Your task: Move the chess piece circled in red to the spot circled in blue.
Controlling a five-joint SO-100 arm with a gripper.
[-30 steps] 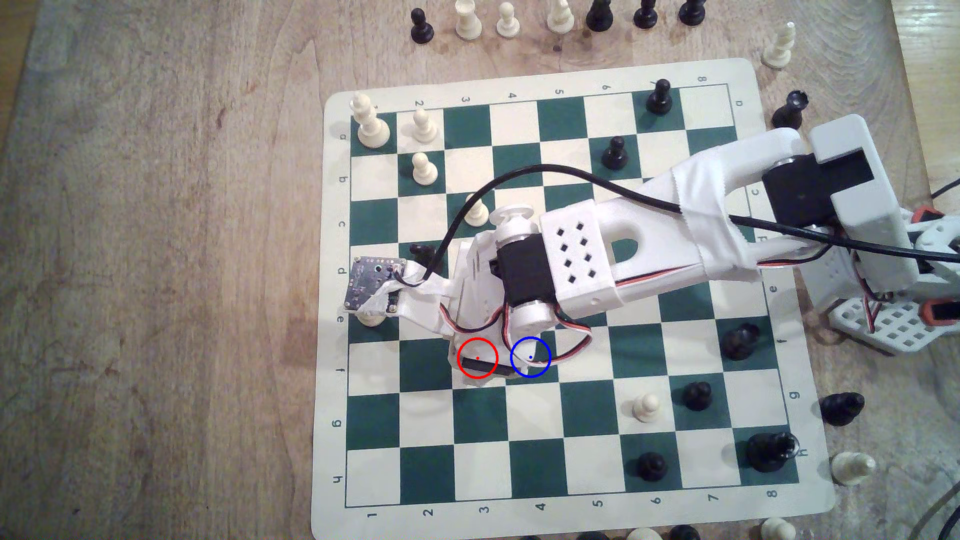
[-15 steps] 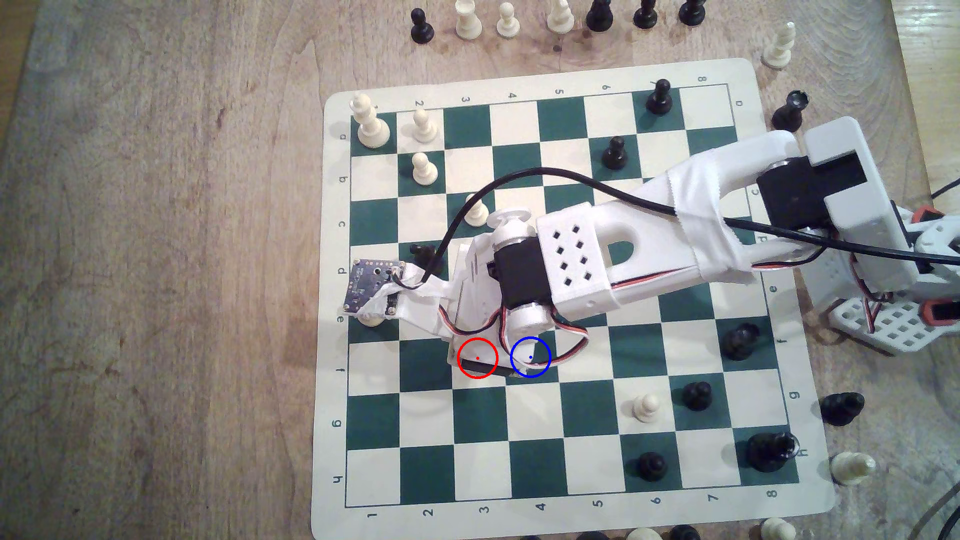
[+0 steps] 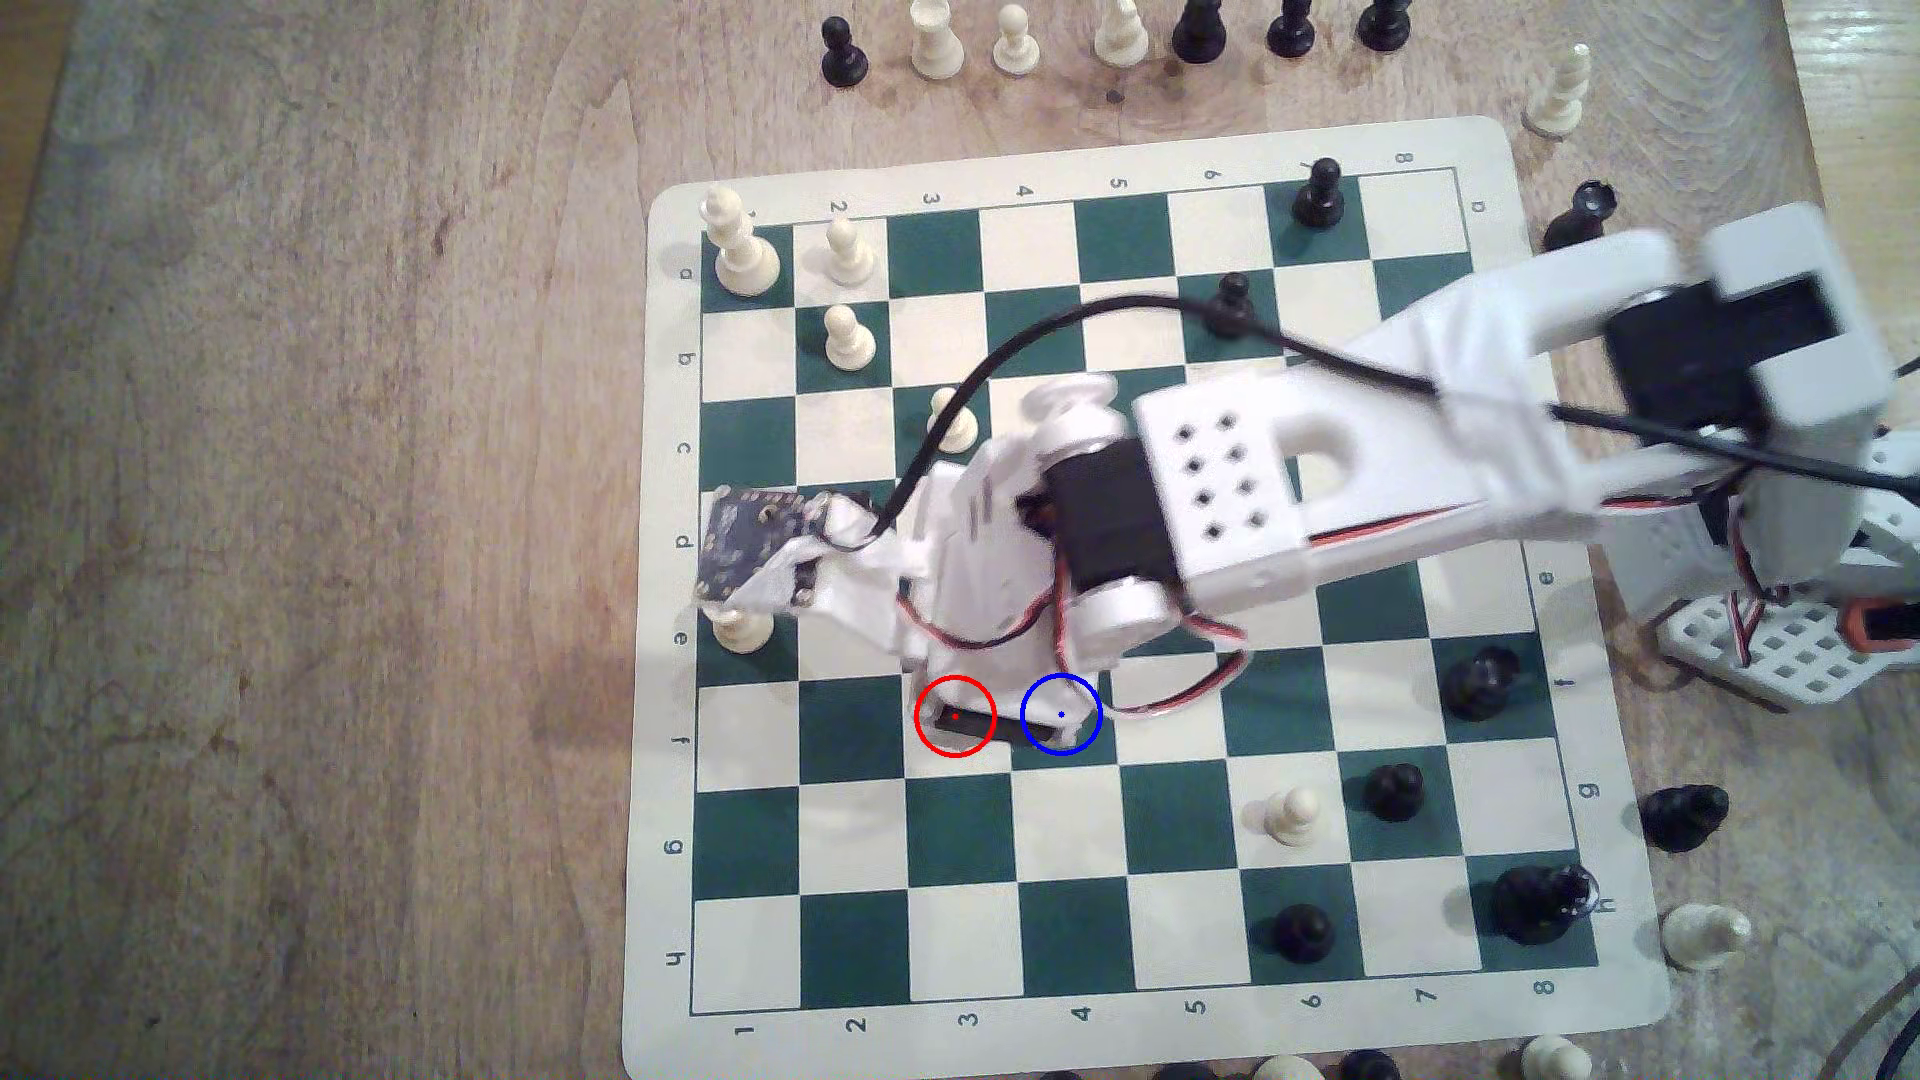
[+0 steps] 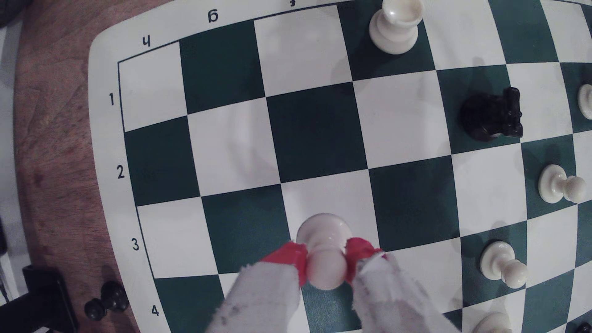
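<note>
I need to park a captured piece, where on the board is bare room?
Bare: the board corner by the h label, rows g and h across files 1 to 5. Crowded: the a-file corner with cream pieces, and the black pieces near file 8.

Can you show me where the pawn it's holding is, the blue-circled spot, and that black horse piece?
chess piece [image 4: 325, 253], wrist view, on its neck.
spot [image 3: 1051, 704], exterior view, white gripper over green inside the ring.
black knight [image 4: 491, 115], wrist view, on its body.

White SO-100 arm [image 3: 1351, 488] reaching from the exterior view's right across the green-and-cream chessboard [image 3: 1143, 935], blurred. Tool end over the red-ringed cream square [image 3: 955, 716] and the blue-ringed spot [image 3: 1061, 713] beside it. Cream pawn [image 3: 1288, 815] and black pawn [image 3: 1392, 791] on row g. Wooden desk [image 3: 312, 519] beneath.
</note>
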